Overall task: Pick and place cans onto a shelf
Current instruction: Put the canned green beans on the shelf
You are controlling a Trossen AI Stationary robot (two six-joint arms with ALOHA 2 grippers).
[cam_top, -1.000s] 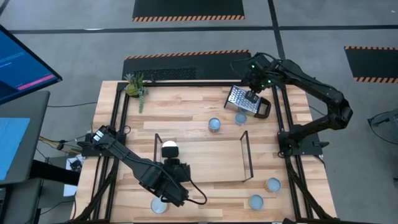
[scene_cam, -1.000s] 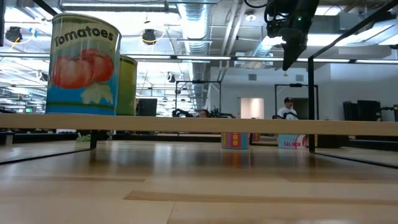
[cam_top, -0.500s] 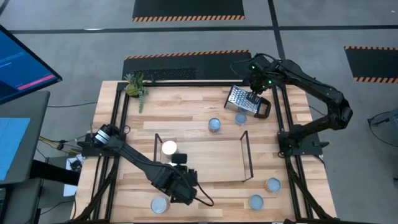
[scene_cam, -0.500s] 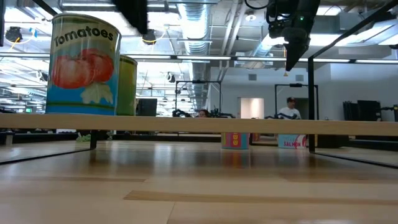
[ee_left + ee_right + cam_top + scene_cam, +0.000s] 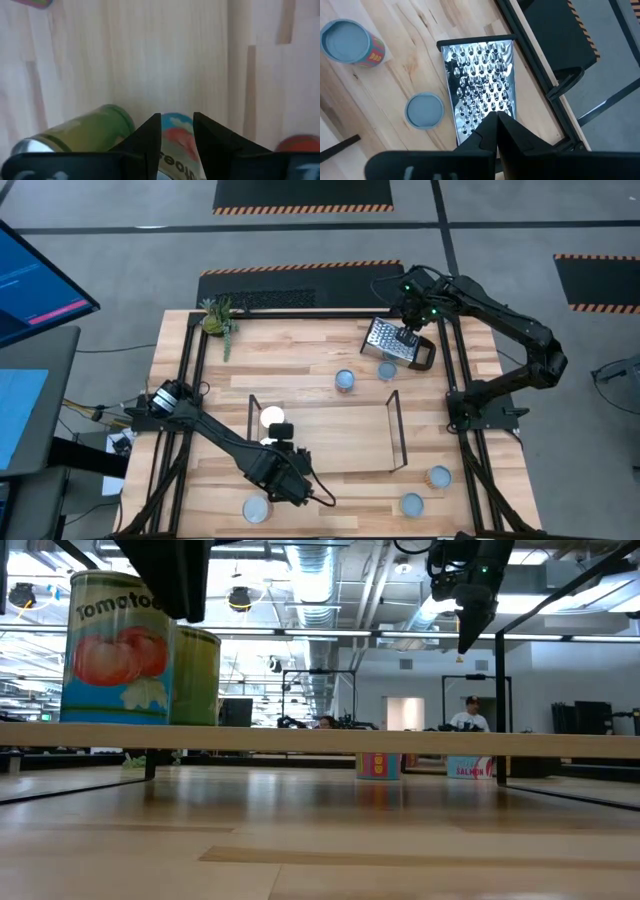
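Since it is a rigid, smooth-walled tin, the tomato can (image 5: 176,145) at the shelf's (image 5: 396,432) nine-o'clock end wants gripping across its sides; the left gripper (image 5: 176,134) is right by it, only part open, seemingly touching. The right gripper (image 5: 498,126) hovers shut over the grater (image 5: 479,86).
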